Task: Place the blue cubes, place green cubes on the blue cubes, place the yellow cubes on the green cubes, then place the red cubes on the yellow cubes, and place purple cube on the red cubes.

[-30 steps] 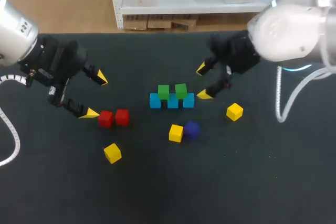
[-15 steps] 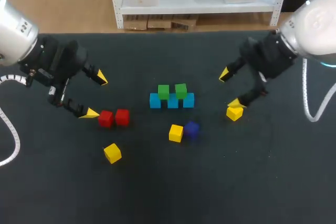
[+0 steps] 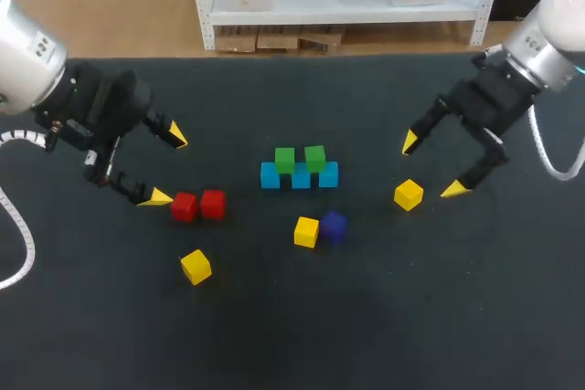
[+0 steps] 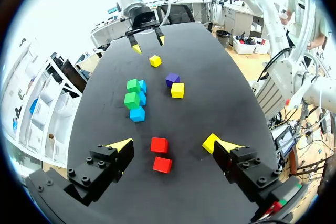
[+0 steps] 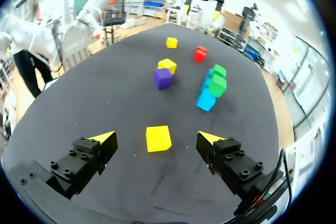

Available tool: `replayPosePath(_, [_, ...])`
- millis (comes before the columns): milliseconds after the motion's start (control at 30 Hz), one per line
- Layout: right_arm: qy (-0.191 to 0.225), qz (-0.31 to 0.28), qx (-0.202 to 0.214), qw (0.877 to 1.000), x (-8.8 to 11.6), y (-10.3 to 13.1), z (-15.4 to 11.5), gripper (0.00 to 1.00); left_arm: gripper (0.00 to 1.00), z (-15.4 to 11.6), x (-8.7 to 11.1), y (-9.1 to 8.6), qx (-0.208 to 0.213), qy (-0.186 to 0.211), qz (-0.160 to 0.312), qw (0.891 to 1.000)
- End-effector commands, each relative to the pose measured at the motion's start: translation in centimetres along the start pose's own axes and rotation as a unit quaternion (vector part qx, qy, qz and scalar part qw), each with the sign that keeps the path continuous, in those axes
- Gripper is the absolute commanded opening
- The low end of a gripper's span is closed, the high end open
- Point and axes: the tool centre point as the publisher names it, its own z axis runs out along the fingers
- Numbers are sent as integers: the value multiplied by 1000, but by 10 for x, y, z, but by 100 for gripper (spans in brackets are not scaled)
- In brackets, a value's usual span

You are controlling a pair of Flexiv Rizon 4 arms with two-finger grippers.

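Sitting flat, solid yellow cube [image 5: 158, 138], square faces, crisp edges

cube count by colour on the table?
blue cubes: 3
green cubes: 2
yellow cubes: 3
red cubes: 2
purple cube: 1
Total: 11

The right gripper [image 5: 156, 138] hangs over the black table [image 5: 105, 87], its fingers spread wide on either side of 1 yellow cube [image 5: 158, 138] without touching it. Ahead, a purple cube [image 5: 163, 78] sits against a second yellow cube [image 5: 167, 66]. Beside them, 2 green cubes [image 5: 217, 84] rest on the blue cubes [image 5: 205, 99]. The red cubes [image 5: 200, 53] and a third yellow cube [image 5: 171, 42] lie farther off.
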Motion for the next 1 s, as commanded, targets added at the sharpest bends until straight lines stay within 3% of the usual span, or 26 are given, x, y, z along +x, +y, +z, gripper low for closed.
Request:
replayPosePath(33, [-21,-9,-36,999,10,-8,2,100,100,0,2,-1,-1,-2,2,1000])
replayPosePath(600, [-45,-26,-47,998,10,-7,25,100,100,0,2,-1,-1,-2,2,1000])
replayPosePath(633, [-45,-27,-48,997,10,-8,25,88,100,0,2,-1,-1,-2,2,1000])
replayPosePath(667, [-45,-27,-48,997,10,-8,26,66,100,0,2,-1,-1,-2,2,1000])
replayPosePath(733, [-46,-28,-49,997,10,-9,27,50,100,0,2,-1,-1,-2,2,1000])
replayPosePath(1000, [-47,-28,-53,997,9,-9,30,49,100,0,2,-1,-1,-2,2,1000])
